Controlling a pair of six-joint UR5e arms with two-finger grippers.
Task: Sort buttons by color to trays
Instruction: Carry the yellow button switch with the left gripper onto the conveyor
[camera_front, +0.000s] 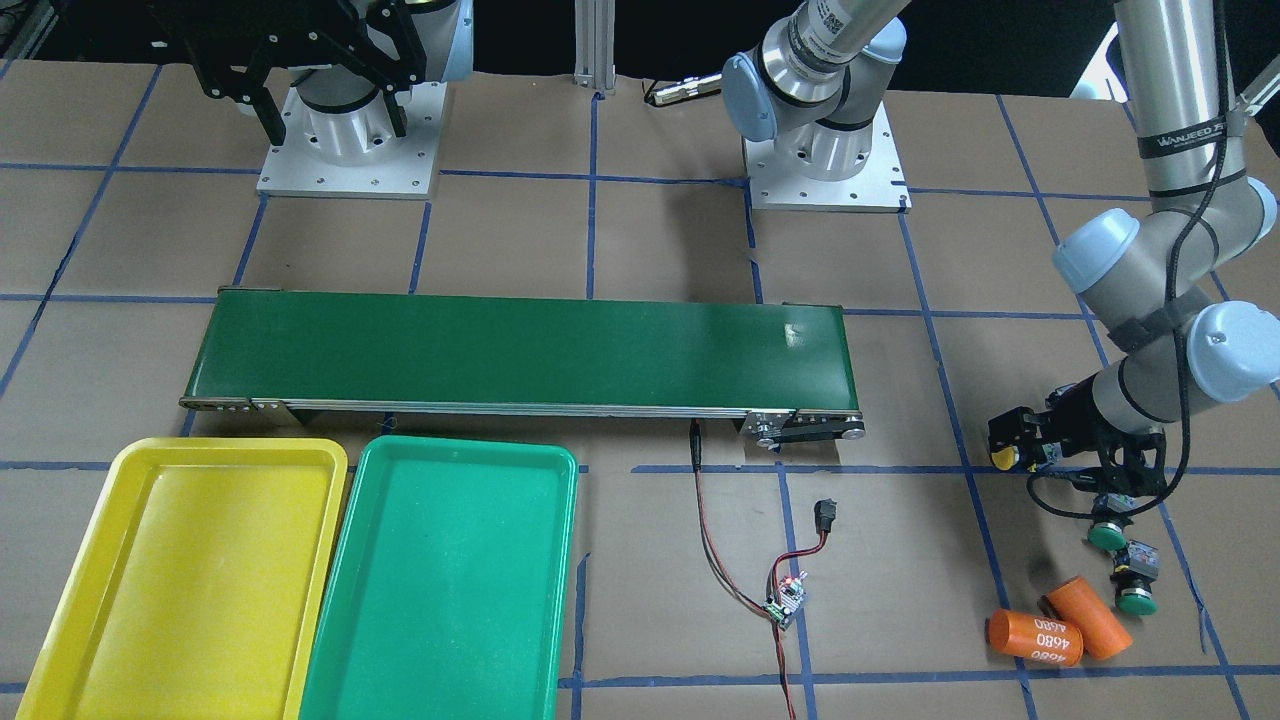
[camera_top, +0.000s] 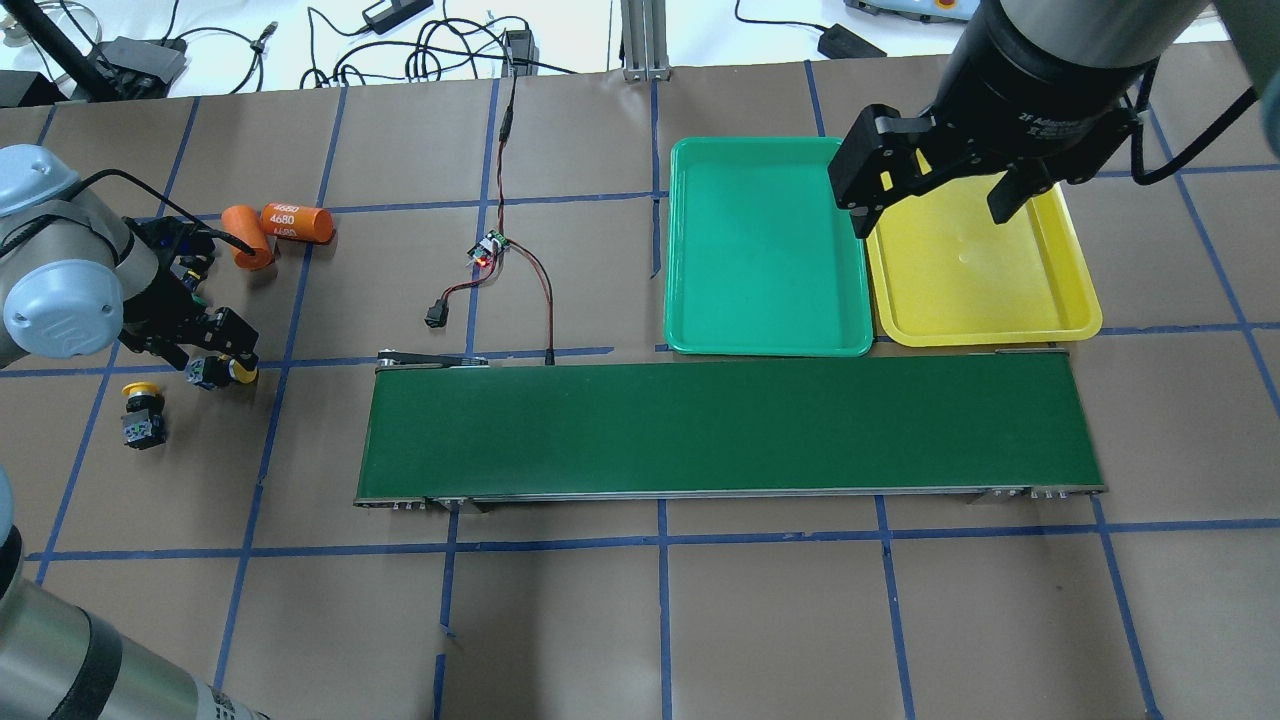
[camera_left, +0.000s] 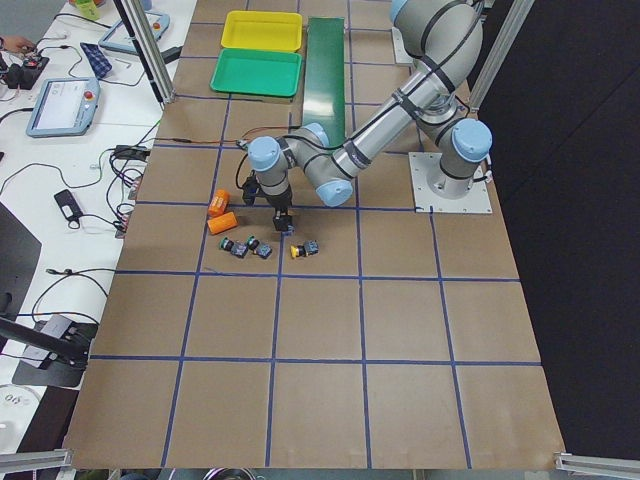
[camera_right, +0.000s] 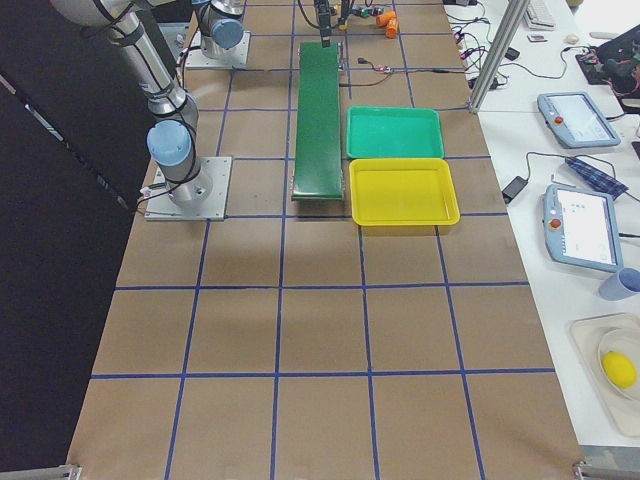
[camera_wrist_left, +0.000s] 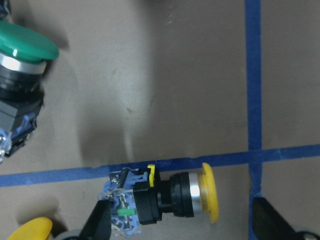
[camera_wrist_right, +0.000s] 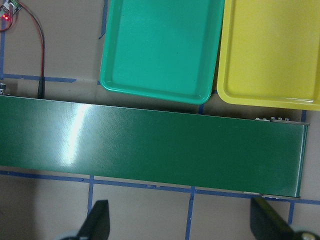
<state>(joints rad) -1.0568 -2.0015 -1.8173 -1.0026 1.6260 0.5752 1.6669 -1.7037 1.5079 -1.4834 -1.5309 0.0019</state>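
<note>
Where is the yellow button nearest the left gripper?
In the left wrist view, the yellow button lies on its side along a blue tape line, between the fingers of the open left gripper; a green button sits up-left.

Yellow tray (camera_front: 200, 580), green tray (camera_front: 440, 600), dark-green belt (camera_front: 520, 345)

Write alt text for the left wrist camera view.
A yellow button lies on its side along a blue tape line, inside the open left pincer. A green button shows at the upper left on the brown tabletop.
</note>
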